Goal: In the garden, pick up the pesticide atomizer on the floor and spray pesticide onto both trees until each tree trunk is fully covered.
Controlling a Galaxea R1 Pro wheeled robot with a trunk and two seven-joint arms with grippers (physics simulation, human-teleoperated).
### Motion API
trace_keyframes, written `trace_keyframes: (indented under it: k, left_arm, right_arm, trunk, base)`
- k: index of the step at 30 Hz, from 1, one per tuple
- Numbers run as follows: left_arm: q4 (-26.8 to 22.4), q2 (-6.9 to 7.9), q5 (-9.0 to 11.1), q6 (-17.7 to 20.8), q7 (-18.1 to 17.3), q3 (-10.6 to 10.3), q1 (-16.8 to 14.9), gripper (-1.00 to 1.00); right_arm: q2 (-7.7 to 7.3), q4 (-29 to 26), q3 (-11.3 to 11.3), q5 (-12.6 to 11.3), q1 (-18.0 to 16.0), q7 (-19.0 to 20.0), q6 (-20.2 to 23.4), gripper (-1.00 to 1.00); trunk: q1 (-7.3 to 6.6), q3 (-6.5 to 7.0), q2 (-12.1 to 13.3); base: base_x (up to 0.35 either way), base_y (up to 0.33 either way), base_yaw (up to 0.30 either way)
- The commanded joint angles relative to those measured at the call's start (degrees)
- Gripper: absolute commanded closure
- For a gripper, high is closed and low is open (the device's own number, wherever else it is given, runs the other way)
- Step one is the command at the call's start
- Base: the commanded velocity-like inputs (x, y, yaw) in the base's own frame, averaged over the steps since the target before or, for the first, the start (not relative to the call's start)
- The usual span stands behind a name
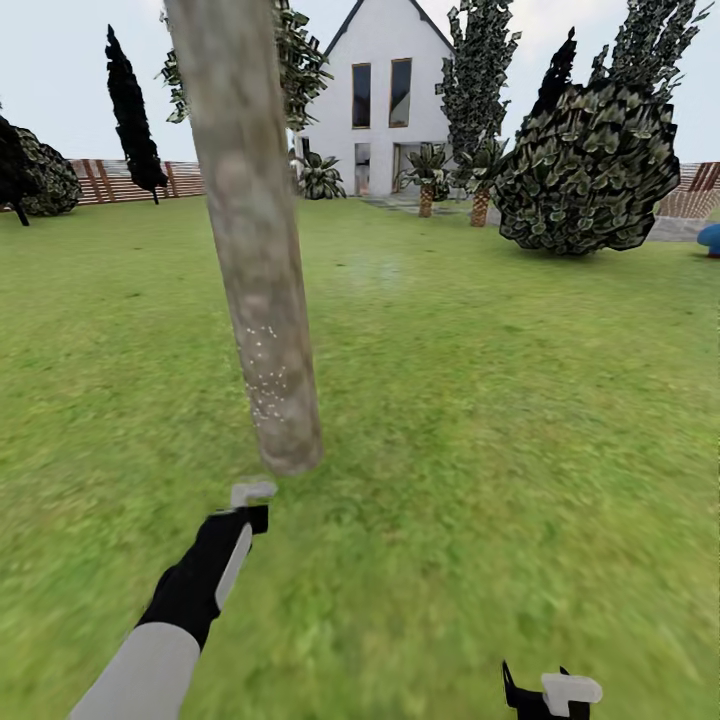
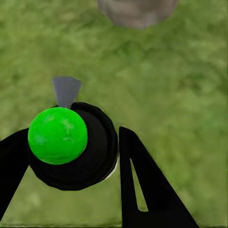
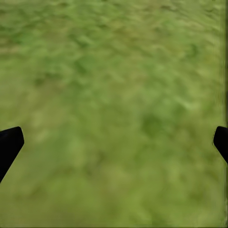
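Left wrist view shows the left gripper (image 2: 71,156) clamped on the pesticide atomizer (image 2: 71,147), a dark round body between the black fingers, with a bright green top here and a grey nozzle pointing toward the tree trunk (image 2: 137,10). In the head view the atomizer (image 1: 250,497) sits just short of the trunk's (image 1: 262,280) foot, where white specks dot the lower bark. So pickup is done and this trunk looks partly sprayed; the upper bark and the second tree seemingly remain. The right gripper (image 3: 114,142), well away from the trunk, hangs spread apart over grass (image 3: 114,71).
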Motion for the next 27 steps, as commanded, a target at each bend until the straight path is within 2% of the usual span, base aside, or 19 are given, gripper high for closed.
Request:
trace_keyframes:
  k: [1,4,6,8,12,19,27]
  left_arm:
    - [0.4,0.09,-0.3,-1.0,0.0,0.0,1.2,1.0]
    - [0.7,1.51,0.0,-3.1,0.0,0.1,2.2,1.0]
    - [1.5,2.06,0.2,-7.6,0.3,1.7,2.4,1.0]
    - [1.8,2.06,0.2,-8.9,0.3,2.6,2.4,1.0]
    - [2.1,1.51,0.0,-9.2,0.2,2.6,2.5,1.0]
    - [2.2,1.42,0.3,-9.4,0.1,2.6,2.5,1.0]
    - [2.2,1.41,0.4,-9.4,0.2,2.6,2.5,1.0]
  right_arm:
    - [0.0,0.0,0.0,0.0,0.0,0.0,0.0,-1.0]
    - [-0.04,0.0,0.0,0.0,0.0,0.0,0.0,-1.0]
    - [-0.08,0.0,0.0,-0.1,0.0,-0.1,0.0,-1.0]
    - [-0.09,0.0,0.0,-0.1,0.0,-0.1,0.0,-1.0]
    - [-0.04,0.1,0.0,-0.1,0.0,-0.1,0.0,-1.0]
    - [0.0,0.1,0.0,0.0,0.0,-0.1,0.0,-1.0]
    - [-0.01,0.1,0.0,0.0,0.0,0.0,0.0,-1.0]
  trunk:
    - [0.0,0.01,0.0]
    - [0.0,0.01,0.0]
    - [0.0,0.01,0.0]
    - [0.0,0.01,0.0]
    - [0.0,0.01,0.0]
    - [0.0,0.01,0.0]
    - [0.0,0.01,0.0]
  base:
    - [0.186,-0.228,0.0]
    - [0.18,-0.229,0.0]
    - [0.176,-0.231,0.0]
    - [0.176,-0.231,0.021]
    - [0.175,-0.231,0.168]
    - [0.173,-0.232,0.255]
    - [0.138,-0.25,0.019]
